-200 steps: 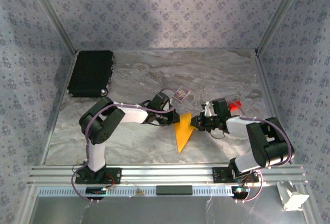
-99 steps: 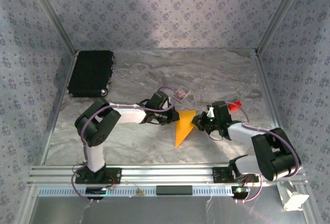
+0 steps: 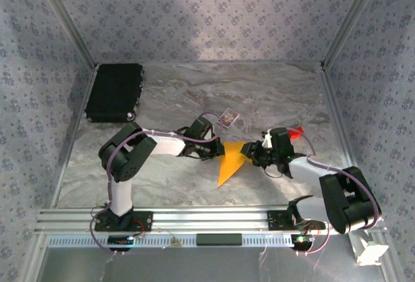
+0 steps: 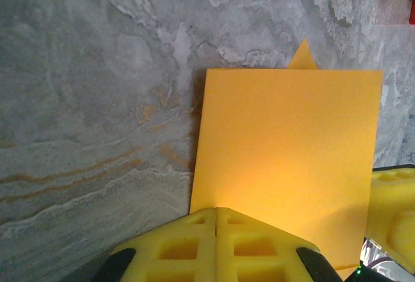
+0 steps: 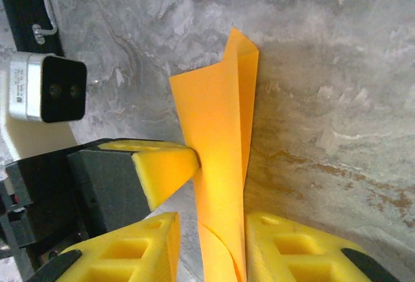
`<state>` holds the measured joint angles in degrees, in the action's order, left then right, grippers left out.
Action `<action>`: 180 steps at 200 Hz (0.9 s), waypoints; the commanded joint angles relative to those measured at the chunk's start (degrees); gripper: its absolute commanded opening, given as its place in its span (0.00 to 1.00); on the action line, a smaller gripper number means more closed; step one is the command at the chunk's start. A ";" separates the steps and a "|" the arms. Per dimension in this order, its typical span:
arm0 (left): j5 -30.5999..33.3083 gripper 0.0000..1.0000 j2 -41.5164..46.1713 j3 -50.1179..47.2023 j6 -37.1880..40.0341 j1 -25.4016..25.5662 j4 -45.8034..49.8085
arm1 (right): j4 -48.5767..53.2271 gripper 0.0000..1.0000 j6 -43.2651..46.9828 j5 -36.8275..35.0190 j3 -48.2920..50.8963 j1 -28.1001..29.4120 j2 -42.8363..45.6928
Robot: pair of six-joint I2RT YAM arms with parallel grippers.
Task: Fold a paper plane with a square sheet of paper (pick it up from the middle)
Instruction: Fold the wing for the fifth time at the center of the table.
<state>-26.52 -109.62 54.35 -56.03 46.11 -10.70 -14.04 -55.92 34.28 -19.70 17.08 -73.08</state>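
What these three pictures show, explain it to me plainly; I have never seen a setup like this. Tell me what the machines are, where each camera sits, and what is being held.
These are two robot arms bolted at the near edge of a marble-patterned table. The wide picture comes from a fixed camera above and behind them. The other two come from a small camera on each wrist, so that arm's own yellow fingers show at the bottom. Between the arms is a partly folded orange paper. The left gripper is shut on one edge of it. The right gripper is open, with the paper passing between its fingers. Also on the table are a black case at the far left, a small patterned card and a tiny red block.
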 commanded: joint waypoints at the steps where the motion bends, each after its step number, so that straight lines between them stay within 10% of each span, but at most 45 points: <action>1: 0.53 0.05 -1.63 0.49 1.54 0.17 3.67 | -1.05 0.32 3.58 5.40 -0.61 -1.35 -2.17; 180: -1.52 0.05 -2.13 0.40 0.57 -0.67 2.04 | -4.41 0.29 13.05 17.11 -3.73 -5.57 -13.76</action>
<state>-28.29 -110.34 55.02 -55.61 45.63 -10.55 -17.26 -46.24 47.72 -21.32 11.86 -85.54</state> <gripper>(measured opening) 0.052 0.301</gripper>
